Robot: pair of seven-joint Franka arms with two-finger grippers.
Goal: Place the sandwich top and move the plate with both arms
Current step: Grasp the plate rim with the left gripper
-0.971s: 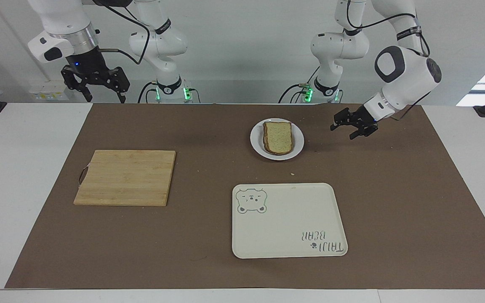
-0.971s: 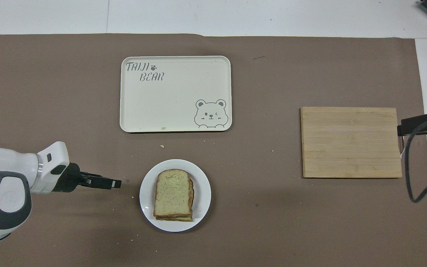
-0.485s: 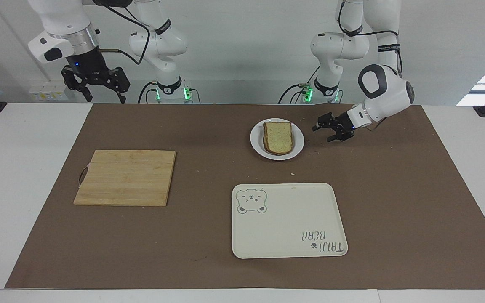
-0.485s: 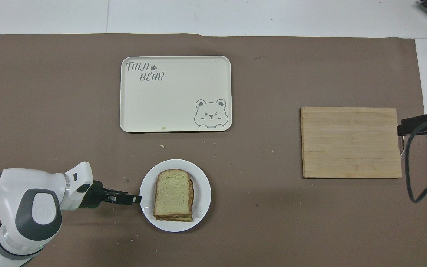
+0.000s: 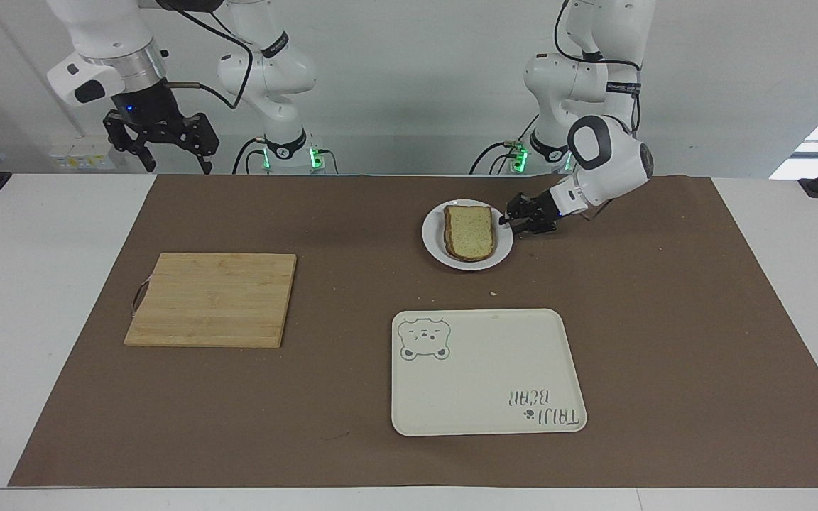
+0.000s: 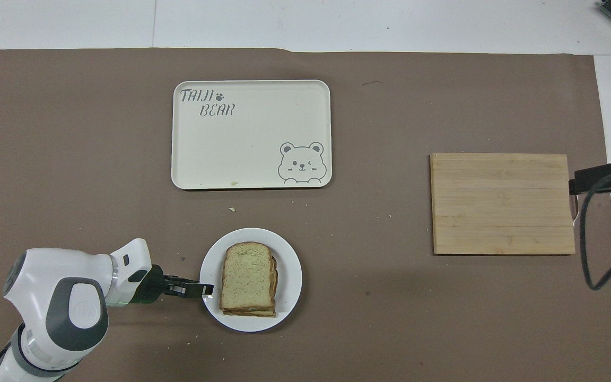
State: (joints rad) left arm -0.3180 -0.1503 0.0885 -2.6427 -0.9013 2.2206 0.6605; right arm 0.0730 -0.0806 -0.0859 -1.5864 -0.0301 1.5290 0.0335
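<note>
The sandwich top (image 5: 469,231) (image 6: 247,276), a pale speckled slice with brown crust, lies on a stack of bread on the small white plate (image 5: 432,245) (image 6: 290,265). The plate sits on the brown mat, close to the robots. My left gripper (image 5: 507,221) (image 6: 207,289) is low at the plate's rim, on the side toward the left arm's end of the table, with its tips reaching over the edge. My right gripper (image 5: 160,145) waits open, up in the air above the table edge at the right arm's end. Only its tip (image 6: 600,178) shows in the overhead view.
A cream bear tray (image 5: 487,419) (image 6: 252,180) lies farther from the robots than the plate. A wooden cutting board (image 5: 214,298) (image 6: 502,204) lies toward the right arm's end. A few crumbs (image 5: 493,292) dot the mat between plate and tray.
My left arm has dropped and swung in from beside the plate until its gripper reached the plate's rim. The plate, bread and right arm have not moved.
</note>
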